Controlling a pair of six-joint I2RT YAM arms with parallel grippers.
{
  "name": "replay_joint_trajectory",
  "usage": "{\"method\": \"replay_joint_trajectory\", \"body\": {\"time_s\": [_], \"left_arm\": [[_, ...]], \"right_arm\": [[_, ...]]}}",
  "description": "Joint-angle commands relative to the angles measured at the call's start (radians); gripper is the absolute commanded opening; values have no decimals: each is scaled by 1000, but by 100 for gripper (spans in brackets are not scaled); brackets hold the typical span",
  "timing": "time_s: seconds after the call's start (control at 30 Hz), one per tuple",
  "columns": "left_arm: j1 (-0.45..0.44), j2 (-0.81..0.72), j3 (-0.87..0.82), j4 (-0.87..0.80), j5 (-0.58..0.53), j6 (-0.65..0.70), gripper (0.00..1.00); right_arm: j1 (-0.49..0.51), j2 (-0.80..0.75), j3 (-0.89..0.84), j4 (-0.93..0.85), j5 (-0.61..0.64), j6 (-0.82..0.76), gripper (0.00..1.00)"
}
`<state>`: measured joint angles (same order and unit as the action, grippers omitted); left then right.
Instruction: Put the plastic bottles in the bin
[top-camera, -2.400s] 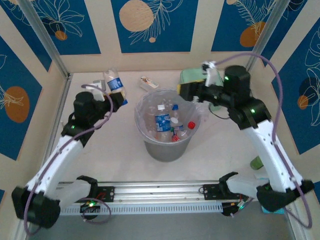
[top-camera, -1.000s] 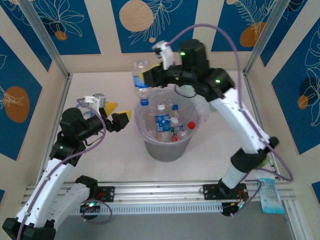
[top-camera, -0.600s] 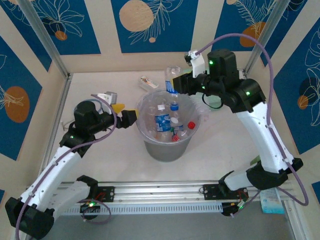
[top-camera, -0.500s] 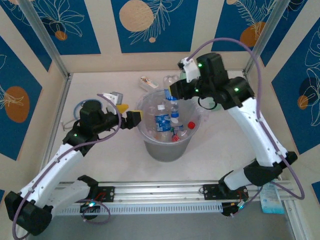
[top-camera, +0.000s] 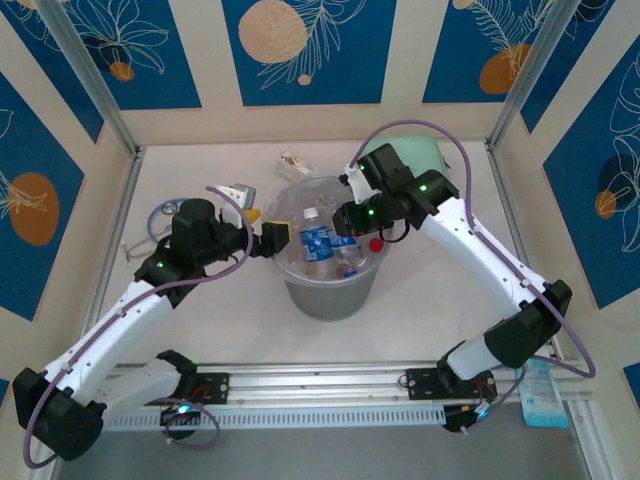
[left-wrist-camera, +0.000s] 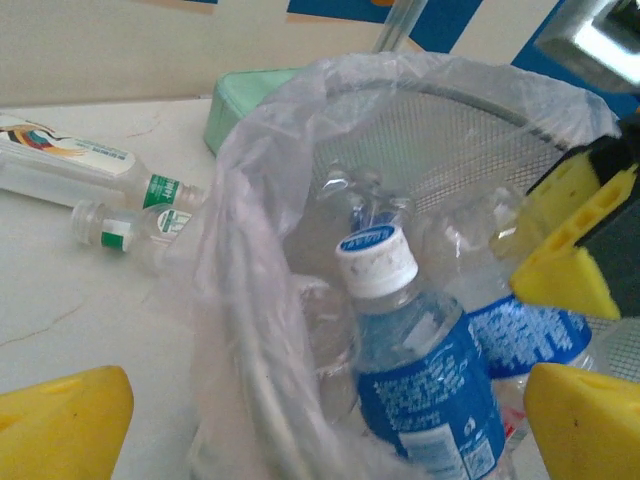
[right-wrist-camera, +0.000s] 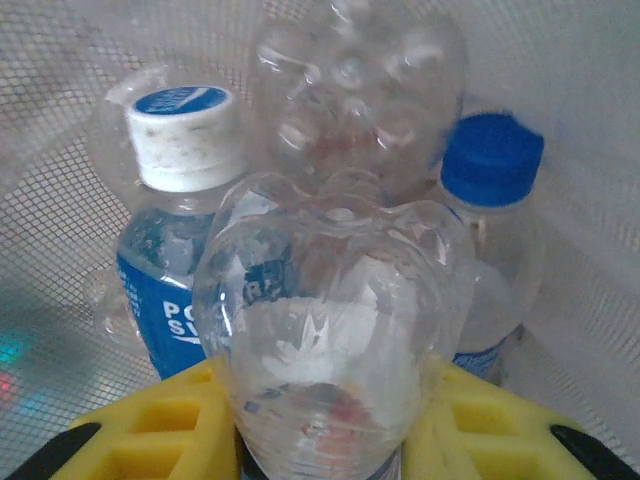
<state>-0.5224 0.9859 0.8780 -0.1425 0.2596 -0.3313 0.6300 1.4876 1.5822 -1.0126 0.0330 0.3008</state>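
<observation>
The bin (top-camera: 325, 290) is a grey mesh bucket lined with a clear bag, standing mid-table with several plastic bottles inside. My right gripper (top-camera: 345, 216) reaches down into it, shut on a clear plastic bottle (right-wrist-camera: 330, 320) whose base faces the camera, a yellow finger (right-wrist-camera: 160, 425) on each side. Below it stand a white-capped, blue-labelled bottle (right-wrist-camera: 175, 215), a blue-capped one (right-wrist-camera: 492, 190) and another clear one (right-wrist-camera: 355, 80). My left gripper (top-camera: 265, 226) stands open at the bin's left rim (left-wrist-camera: 240, 330), nothing between its fingers (left-wrist-camera: 60, 420). The white-capped bottle (left-wrist-camera: 400, 370) stands just inside.
Two small bottles with green-marked labels (left-wrist-camera: 110, 165) lie on the table behind the bin (top-camera: 295, 162). A mint-green pouch (top-camera: 425, 155) lies at the back right, a blue looped tube (top-camera: 158, 215) at the left. The cage's posts and walls close in the table.
My right arm has carried its bottle from behind the bin's left rim over the opening and down into the bin. My left gripper, now open, has moved right to the rim.
</observation>
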Motion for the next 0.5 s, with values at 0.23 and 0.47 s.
{"method": "replay_joint_trajectory", "body": {"time_s": [0.23, 0.47], "left_arm": [[5, -51, 81, -242, -256, 8, 98], [125, -149, 100, -419, -344, -13, 96]], "right_arm": [[110, 112, -59, 202, -222, 80, 10], [198, 170, -3, 401, -277, 152, 13]]}}
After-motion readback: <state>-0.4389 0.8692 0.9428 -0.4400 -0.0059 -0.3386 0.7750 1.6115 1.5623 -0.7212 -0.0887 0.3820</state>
